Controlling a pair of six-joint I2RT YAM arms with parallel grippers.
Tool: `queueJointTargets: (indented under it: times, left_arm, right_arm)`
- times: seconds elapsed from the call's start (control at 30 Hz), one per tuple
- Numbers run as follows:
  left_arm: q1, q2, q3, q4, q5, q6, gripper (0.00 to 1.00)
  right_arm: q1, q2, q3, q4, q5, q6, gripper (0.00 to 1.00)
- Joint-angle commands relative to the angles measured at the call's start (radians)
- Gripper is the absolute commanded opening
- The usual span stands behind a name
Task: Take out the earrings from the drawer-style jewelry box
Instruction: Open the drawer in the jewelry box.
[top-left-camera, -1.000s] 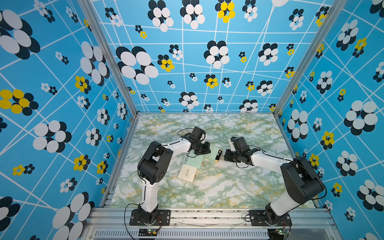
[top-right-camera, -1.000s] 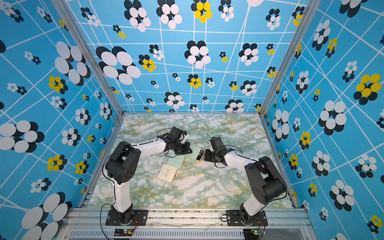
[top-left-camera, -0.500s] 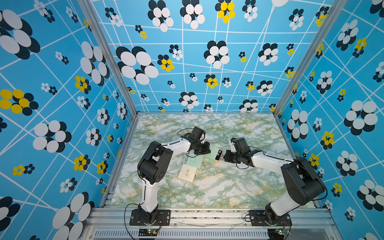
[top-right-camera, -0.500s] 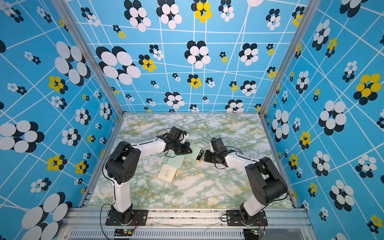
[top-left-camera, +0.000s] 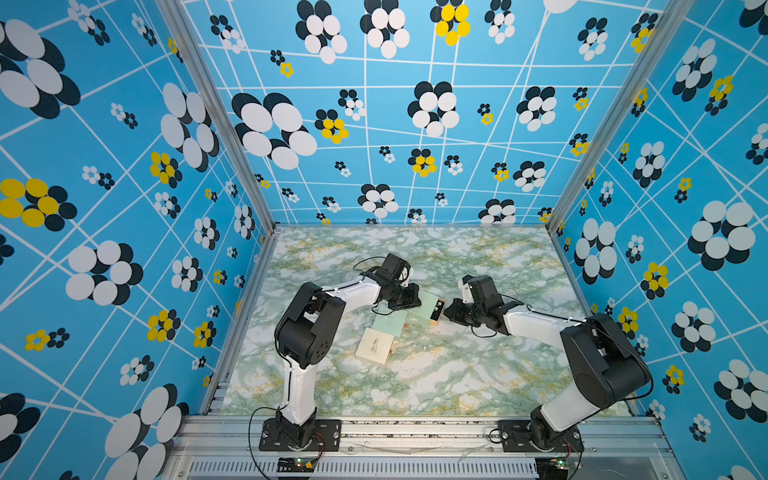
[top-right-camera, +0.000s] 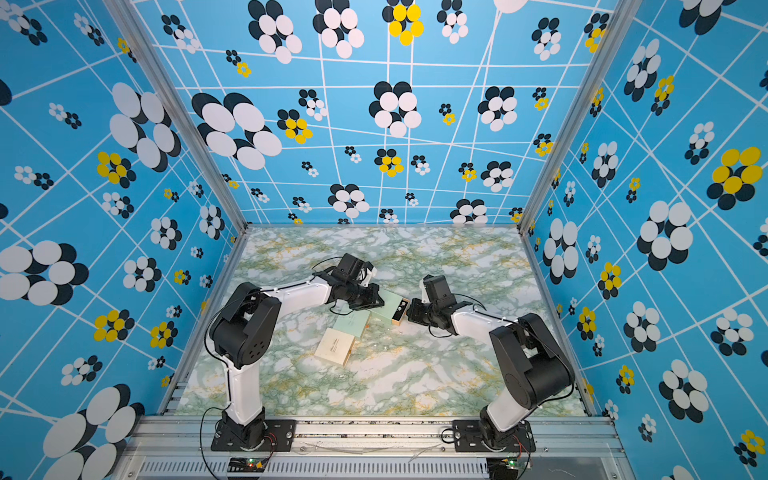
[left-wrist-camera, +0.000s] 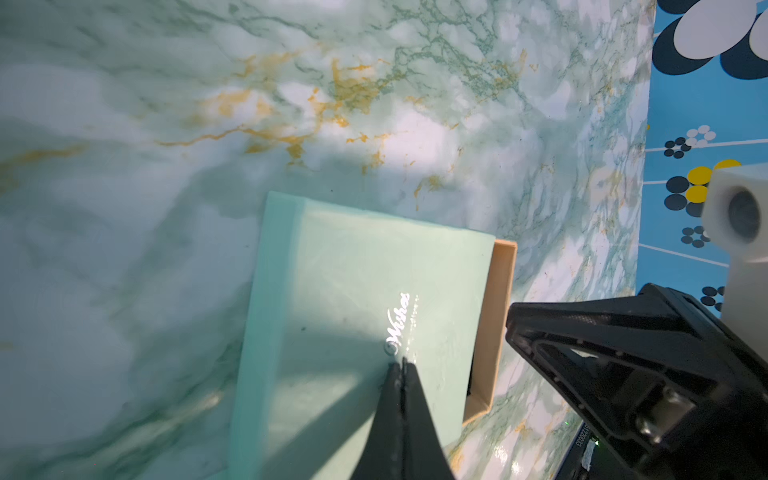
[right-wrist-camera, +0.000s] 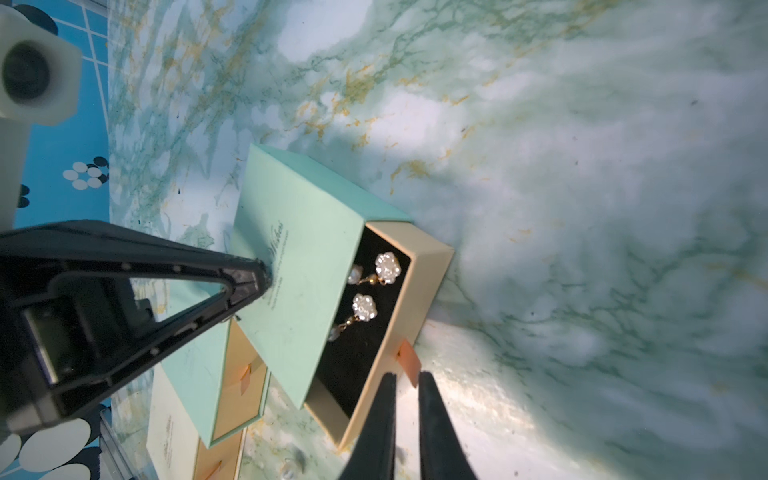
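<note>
Tabletop, both top views: jewelry box (top-left-camera: 427, 302) (top-right-camera: 390, 301) lies mid-way on the marble table (top-left-camera: 457, 374), its drawer (top-left-camera: 436, 312) slid out toward the right arm.
Arms, both top views: left gripper (top-left-camera: 413, 298) (top-right-camera: 376, 298) rests on the box top; right gripper (top-left-camera: 448, 311) (top-right-camera: 410, 311) sits just beside the drawer end.
Other boxes, in a top view: second mint box (top-left-camera: 390, 324) and cream box (top-left-camera: 375, 346) lie nearer the arm bases.
Left wrist view: left gripper (left-wrist-camera: 401, 368) clenched and empty, tips pressing on the mint sleeve (left-wrist-camera: 353, 282).
Right wrist view, gripper: right gripper (right-wrist-camera: 405, 380) released, tips narrowly parted with the orange pull tab (right-wrist-camera: 408, 359) between them.
Right wrist view, contents: earrings (right-wrist-camera: 387, 268), two pearl-cluster pieces, lie on black lining inside the drawer.
</note>
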Motion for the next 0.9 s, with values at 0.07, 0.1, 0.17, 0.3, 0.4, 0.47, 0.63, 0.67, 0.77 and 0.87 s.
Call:
queueJointTargets:
  times: [0.07,0.1,0.17,0.3,0.4,0.47,0.63,0.67,0.77,0.87]
  left_arm:
    - [0.017,0.014,-0.030,-0.080,-0.031,-0.003,0.00]
    - [0.016,0.018,-0.026,-0.085,-0.028,-0.003,0.00]
    - [0.016,0.023,-0.022,-0.087,-0.027,-0.001,0.00]
    - [0.015,0.028,-0.026,-0.089,-0.027,0.000,0.00]
    - [0.015,0.024,-0.027,-0.087,-0.029,-0.003,0.00]
    - [0.015,0.023,-0.027,-0.087,-0.029,-0.002,0.00]
    - [0.015,0.027,-0.026,-0.089,-0.029,-0.001,0.00]
    - [0.015,0.028,-0.025,-0.090,-0.027,0.000,0.00]
    - [0.016,0.028,-0.026,-0.091,-0.027,0.001,0.00]
    - [0.015,0.027,-0.026,-0.091,-0.029,0.001,0.00]
  right_arm:
    - [-0.010,0.031,-0.012,0.042,-0.035,0.024,0.15]
    - [-0.010,0.032,-0.011,0.043,-0.035,0.025,0.14]
    - [-0.013,0.036,-0.015,0.048,-0.035,0.025,0.14]
    - [-0.013,0.047,-0.016,0.056,-0.042,0.028,0.13]
    - [-0.014,0.051,-0.018,0.056,-0.042,0.030,0.13]
    - [-0.016,0.046,-0.023,0.056,-0.040,0.030,0.13]
    - [-0.022,0.029,-0.036,0.051,-0.029,0.028,0.13]
    - [-0.024,0.028,-0.039,0.052,-0.029,0.028,0.13]
    - [-0.027,0.029,-0.040,0.056,-0.031,0.029,0.13]
    - [-0.028,0.033,-0.041,0.071,-0.043,0.036,0.14]
